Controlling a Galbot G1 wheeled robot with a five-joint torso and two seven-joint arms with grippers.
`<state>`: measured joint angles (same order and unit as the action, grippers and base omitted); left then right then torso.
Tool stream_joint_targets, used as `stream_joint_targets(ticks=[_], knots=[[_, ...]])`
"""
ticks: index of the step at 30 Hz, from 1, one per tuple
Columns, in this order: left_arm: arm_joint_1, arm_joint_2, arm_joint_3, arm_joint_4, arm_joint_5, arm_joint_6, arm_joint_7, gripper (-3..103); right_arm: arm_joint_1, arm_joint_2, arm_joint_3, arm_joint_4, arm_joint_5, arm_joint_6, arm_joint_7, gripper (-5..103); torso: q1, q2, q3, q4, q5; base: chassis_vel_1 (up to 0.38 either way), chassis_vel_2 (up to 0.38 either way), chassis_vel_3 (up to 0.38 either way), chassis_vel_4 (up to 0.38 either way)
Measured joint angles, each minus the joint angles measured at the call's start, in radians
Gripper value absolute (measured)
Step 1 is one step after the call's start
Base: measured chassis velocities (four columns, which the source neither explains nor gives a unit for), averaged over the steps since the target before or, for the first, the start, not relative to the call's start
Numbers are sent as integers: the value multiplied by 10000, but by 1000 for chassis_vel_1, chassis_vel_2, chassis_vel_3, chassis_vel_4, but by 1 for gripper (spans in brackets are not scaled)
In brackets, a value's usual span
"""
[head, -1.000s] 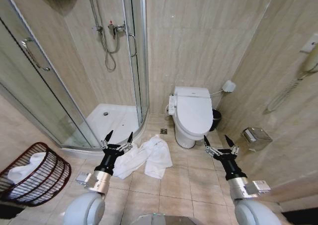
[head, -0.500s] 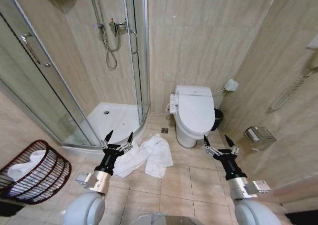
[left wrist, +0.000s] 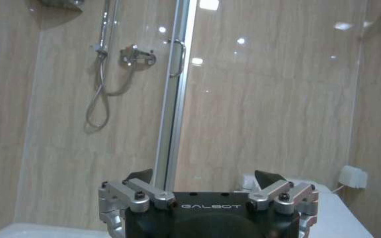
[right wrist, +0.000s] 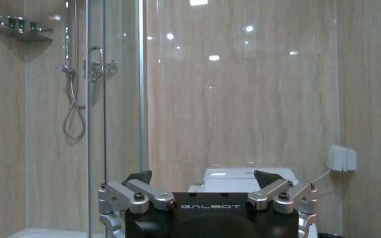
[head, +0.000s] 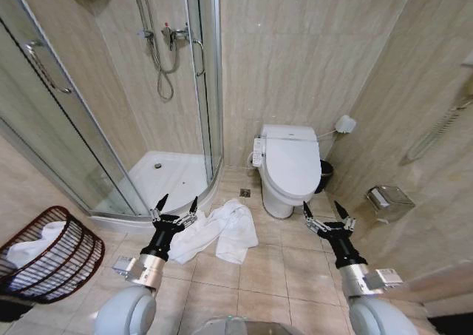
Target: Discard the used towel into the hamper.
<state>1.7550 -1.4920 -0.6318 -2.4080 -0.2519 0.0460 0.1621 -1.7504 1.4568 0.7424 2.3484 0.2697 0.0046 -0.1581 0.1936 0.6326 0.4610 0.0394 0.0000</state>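
Note:
A crumpled white towel (head: 222, 233) lies on the tiled floor between the shower tray and the toilet. The hamper (head: 46, 257), a dark red-brown ribbed basket, leans at the far left of the head view with white cloth inside. My left gripper (head: 177, 202) is held up open in front of the towel's left end, empty. My right gripper (head: 326, 207) is raised open and empty to the right of the toilet's base. Each wrist view shows its own gripper: the left gripper (left wrist: 204, 174) and the right gripper (right wrist: 204, 174), fingers spread, facing the wall.
A corner shower cabin with glass doors (head: 203, 91) and a white tray (head: 166, 178) stands ahead on the left. A white toilet (head: 288, 168) stands ahead, a small dark bin (head: 322, 176) beside it. A paper holder (head: 388, 200) juts from the right wall.
The whole head view has shifted slightly leftward and down, so the camera has moved. Both grippers hold the same open pose, and the towel lies as before.

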Motion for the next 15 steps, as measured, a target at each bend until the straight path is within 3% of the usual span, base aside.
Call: stream_joint_targets(ticks=[15], knots=[[0,0,0,0,0,0,0,100,1,0,-1,0,0,0,0,100,-227,-595,-365,1,0,7,9,10,11]])
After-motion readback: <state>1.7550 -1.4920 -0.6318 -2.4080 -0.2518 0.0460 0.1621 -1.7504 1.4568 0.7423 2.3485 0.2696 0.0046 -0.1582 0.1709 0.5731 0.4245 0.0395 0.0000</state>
